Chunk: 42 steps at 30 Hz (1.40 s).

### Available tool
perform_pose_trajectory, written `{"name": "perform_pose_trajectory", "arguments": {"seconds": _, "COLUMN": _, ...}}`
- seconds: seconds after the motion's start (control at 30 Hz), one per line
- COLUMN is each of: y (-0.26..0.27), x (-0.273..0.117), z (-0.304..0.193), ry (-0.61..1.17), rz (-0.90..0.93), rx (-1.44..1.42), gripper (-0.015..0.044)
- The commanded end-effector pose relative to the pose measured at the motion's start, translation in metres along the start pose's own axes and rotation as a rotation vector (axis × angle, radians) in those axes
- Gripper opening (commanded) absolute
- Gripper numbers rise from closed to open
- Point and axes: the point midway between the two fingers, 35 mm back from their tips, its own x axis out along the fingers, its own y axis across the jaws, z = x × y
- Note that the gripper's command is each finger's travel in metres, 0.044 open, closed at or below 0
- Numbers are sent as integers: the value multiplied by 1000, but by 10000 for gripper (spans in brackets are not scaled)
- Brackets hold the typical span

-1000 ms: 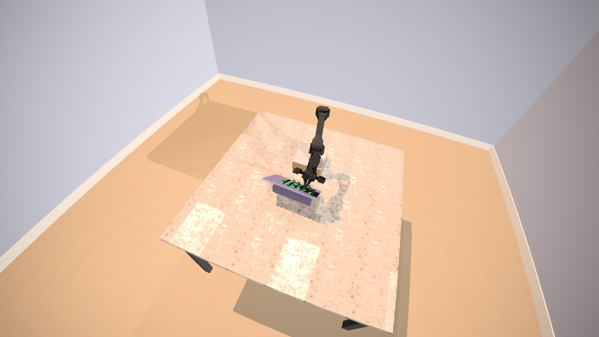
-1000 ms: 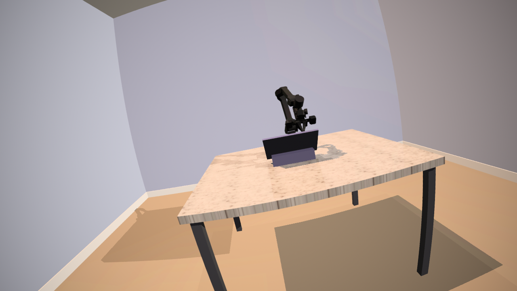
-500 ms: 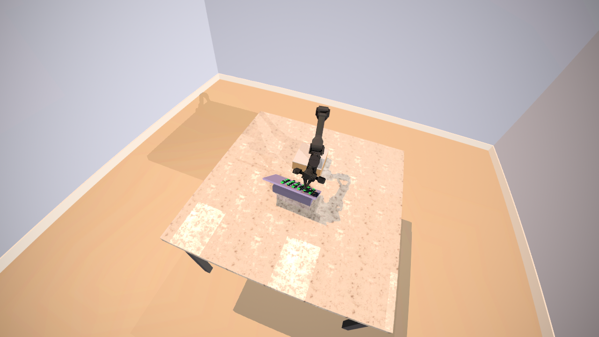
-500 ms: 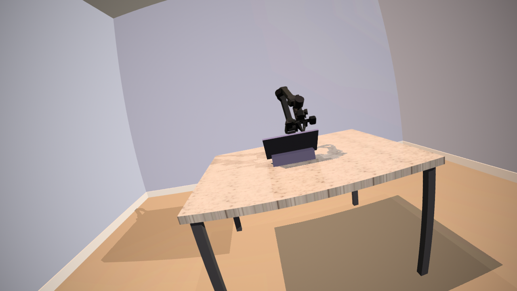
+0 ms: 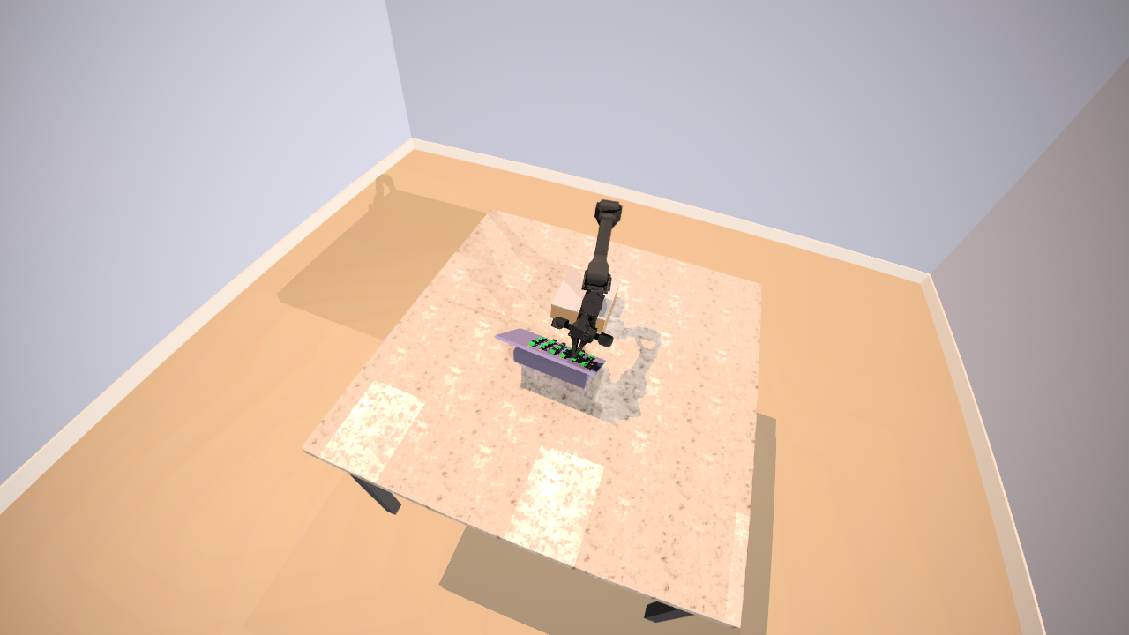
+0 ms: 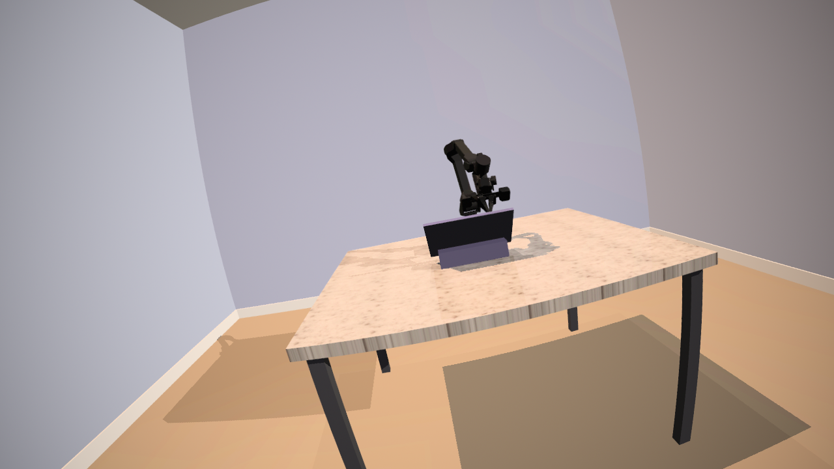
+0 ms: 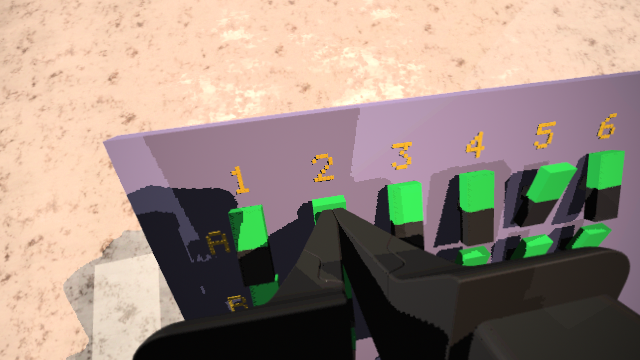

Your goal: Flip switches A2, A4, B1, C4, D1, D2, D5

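Note:
The purple panel stands tilted on the table, its face toward the arm. My gripper is shut and empty. Its tips are at switch A2, covering most of it; contact is unclear. Switches A1, A3, A4 and A6 show green and dark parts. A5 leans differently from A4. B1 shows partly. The fingers hide much of row B and rows C and D in the wrist view.
The panel rests on a purple support on the speckled table. A pale box stands beside the arm, behind the panel in the top view. The arm's shadow falls across the panel's left part.

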Motion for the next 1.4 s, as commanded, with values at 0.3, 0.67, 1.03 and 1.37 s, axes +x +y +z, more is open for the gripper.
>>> {"name": "perform_pose_trajectory", "arguments": {"seconds": 0.3, "y": 1, "x": 2, "z": 0, "ry": 0, "rz": 3, "rx": -3, "gripper": 0}}
{"name": "perform_pose_trajectory", "arguments": {"seconds": 0.67, "y": 0, "x": -63, "z": -3, "ry": -23, "rz": 4, "rx": -3, "gripper": 0}}
{"name": "perform_pose_trajectory", "arguments": {"seconds": 1.03, "y": -65, "x": -62, "z": -20, "ry": -19, "rz": 0, "rx": -7, "gripper": 0}}
{"name": "perform_pose_trajectory", "arguments": {"seconds": 1.37, "y": -70, "x": -27, "z": -21, "ry": -50, "rz": -1, "rx": -7, "gripper": 0}}
